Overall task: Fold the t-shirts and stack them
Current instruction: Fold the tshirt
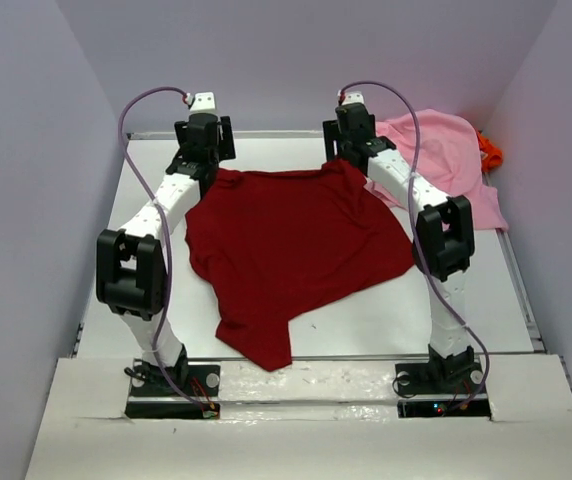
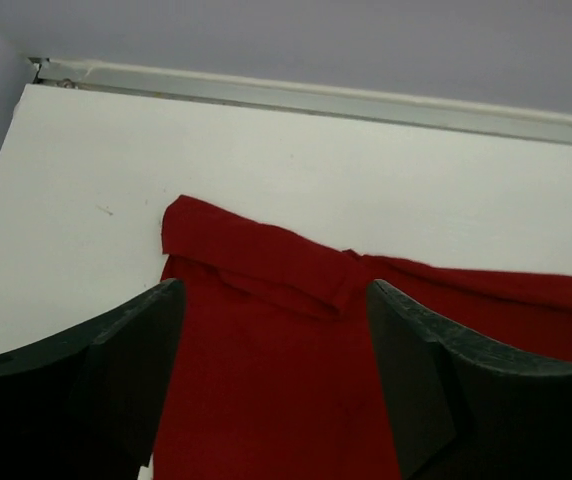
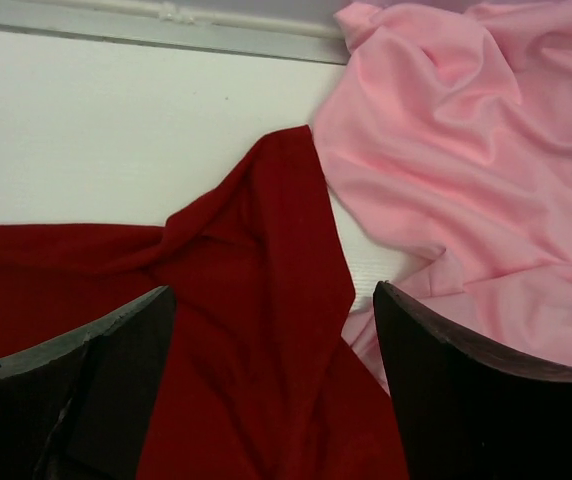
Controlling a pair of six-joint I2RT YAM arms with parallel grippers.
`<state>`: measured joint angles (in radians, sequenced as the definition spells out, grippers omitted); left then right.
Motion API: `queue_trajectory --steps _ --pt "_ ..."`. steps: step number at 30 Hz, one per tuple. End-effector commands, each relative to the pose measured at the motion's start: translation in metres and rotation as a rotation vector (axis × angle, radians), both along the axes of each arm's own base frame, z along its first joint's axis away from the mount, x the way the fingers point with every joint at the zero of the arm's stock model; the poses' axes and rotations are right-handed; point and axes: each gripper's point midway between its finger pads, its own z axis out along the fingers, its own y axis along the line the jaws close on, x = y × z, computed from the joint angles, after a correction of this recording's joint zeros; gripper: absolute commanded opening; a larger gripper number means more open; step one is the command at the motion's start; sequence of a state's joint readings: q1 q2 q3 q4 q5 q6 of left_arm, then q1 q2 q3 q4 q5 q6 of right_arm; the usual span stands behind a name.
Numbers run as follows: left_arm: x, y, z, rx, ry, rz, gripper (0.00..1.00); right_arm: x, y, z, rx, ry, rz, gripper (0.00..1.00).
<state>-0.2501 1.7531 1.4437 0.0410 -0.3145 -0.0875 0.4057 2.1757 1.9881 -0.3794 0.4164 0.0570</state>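
Observation:
The dark red t-shirt (image 1: 286, 250) lies spread and rumpled on the white table, one end hanging toward the near edge. My left gripper (image 1: 206, 150) is open above its far left corner (image 2: 256, 330), which has a folded hem. My right gripper (image 1: 351, 140) is open above its far right corner (image 3: 266, 300). The light pink t-shirt (image 1: 446, 160) lies crumpled at the far right, touching the red one (image 3: 446, 170). A bit of the bright orange t-shirt (image 1: 490, 150) peeks out behind the pink one.
The white table (image 1: 386, 310) ends in a metal rail at the back (image 2: 316, 95) and the right (image 1: 522, 290). Purple walls close in on the left, back and right. The arm bases (image 1: 166, 385) stand at the near edge.

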Motion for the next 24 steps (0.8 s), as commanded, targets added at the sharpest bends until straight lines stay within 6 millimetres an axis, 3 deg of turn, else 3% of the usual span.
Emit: queue_trajectory --steps 1,2,3,4,6,7,8,9,10,11,12,14,15,16,17,18,19,20,22,24 --pt "0.0 0.0 0.093 -0.072 -0.263 0.008 0.86 0.004 0.01 0.105 0.144 -0.232 0.037 0.86" --pt "-0.006 -0.003 0.092 -0.068 -0.253 -0.007 0.86 -0.005 0.007 0.122 0.158 -0.256 0.043 0.86" --pt "-0.012 -0.007 0.094 -0.069 -0.251 -0.013 0.86 -0.007 0.008 0.108 0.159 -0.228 0.04 0.86" --pt "-0.027 -0.019 0.109 -0.095 -0.271 -0.049 0.86 -0.023 0.006 0.112 0.185 -0.226 0.056 0.85" --pt "-0.049 -0.032 0.107 -0.127 -0.262 -0.097 0.86 -0.041 0.003 0.115 0.211 -0.217 0.066 0.85" --pt "-0.072 -0.049 0.13 -0.146 -0.307 -0.158 0.86 -0.058 0.0 0.135 0.237 -0.246 0.084 0.86" --pt "-0.085 -0.049 0.125 -0.125 -0.285 -0.138 0.86 -0.069 -0.006 0.118 0.223 -0.207 0.076 0.85" --pt "-0.104 -0.055 0.139 -0.14 -0.311 -0.16 0.86 -0.085 -0.014 0.136 0.239 -0.239 0.068 0.85" --pt "-0.116 -0.07 0.139 -0.151 -0.301 -0.21 0.86 -0.093 -0.017 0.133 0.246 -0.232 0.064 0.85" --pt "-0.127 -0.072 0.126 -0.147 -0.254 -0.23 0.86 -0.103 -0.018 0.122 0.261 -0.193 0.058 0.85" --pt "-0.138 -0.072 0.132 -0.188 -0.26 -0.237 0.86 -0.113 -0.02 0.127 0.276 -0.188 0.062 0.84" --pt "-0.154 -0.077 0.117 -0.209 -0.209 -0.277 0.86 -0.128 -0.019 0.119 0.282 -0.148 0.061 0.82" --pt "-0.162 -0.079 0.099 -0.216 -0.175 -0.291 0.86 -0.138 -0.018 0.103 0.268 -0.115 0.065 0.81" --pt "-0.175 -0.079 0.107 -0.242 -0.203 -0.309 0.86 -0.143 -0.022 0.099 0.262 -0.107 0.055 0.81" --pt "-0.185 -0.087 0.096 -0.25 -0.181 -0.334 0.87 -0.151 -0.026 0.102 0.275 -0.116 0.044 0.81" --pt "-0.195 -0.088 0.098 -0.287 -0.182 -0.342 0.91 -0.158 -0.032 0.083 0.256 -0.08 0.023 0.8" --pt "-0.201 -0.092 0.095 -0.29 -0.178 -0.362 0.91 -0.163 -0.034 0.079 0.259 -0.073 0.018 0.8" --pt "-0.208 -0.096 0.082 -0.307 -0.139 -0.366 0.94 -0.17 -0.037 0.079 0.278 -0.076 0.004 0.8" --pt "-0.225 -0.112 0.073 -0.308 -0.117 -0.411 0.97 -0.183 -0.038 0.058 0.304 -0.026 -0.005 0.8" --pt "-0.237 -0.117 0.048 -0.286 -0.07 -0.398 0.98 -0.195 -0.037 0.049 0.349 0.001 -0.015 0.8"
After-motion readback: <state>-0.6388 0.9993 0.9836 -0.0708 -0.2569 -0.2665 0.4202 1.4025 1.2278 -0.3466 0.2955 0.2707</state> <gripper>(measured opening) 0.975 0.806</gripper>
